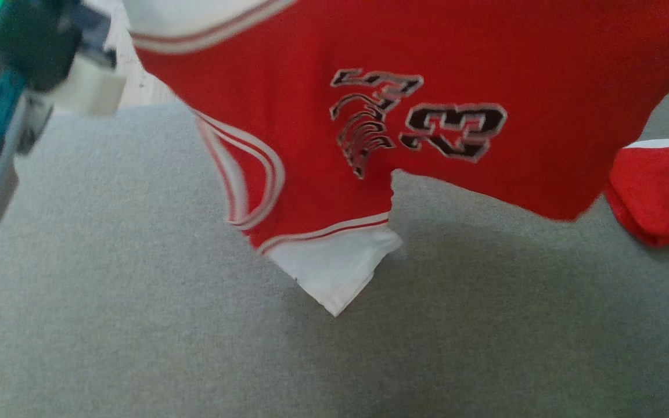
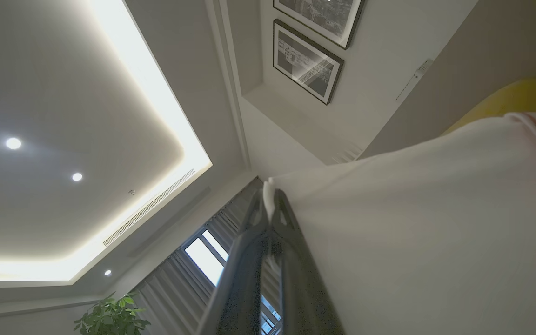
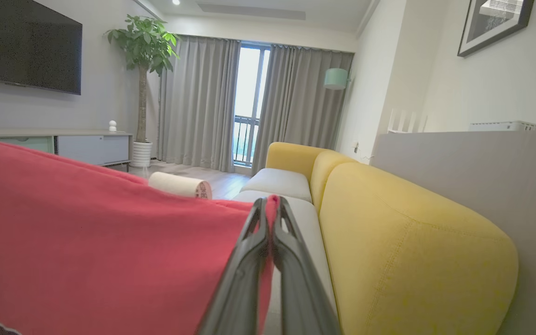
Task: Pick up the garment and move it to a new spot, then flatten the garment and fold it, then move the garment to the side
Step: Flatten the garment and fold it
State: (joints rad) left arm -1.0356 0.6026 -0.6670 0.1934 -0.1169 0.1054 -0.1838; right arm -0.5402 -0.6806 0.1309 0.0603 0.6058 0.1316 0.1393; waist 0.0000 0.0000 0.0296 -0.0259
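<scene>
Both the left gripper (image 2: 270, 197) and the right gripper (image 3: 271, 207) pinched edges of the garment (image 1: 485, 58), which hung over the seat (image 1: 108, 325), its top cut off and its print blurred.

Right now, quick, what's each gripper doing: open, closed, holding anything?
Left gripper: closed, pinching a white part of the garment.
Right gripper: closed, pinching a red part of the garment.
</scene>
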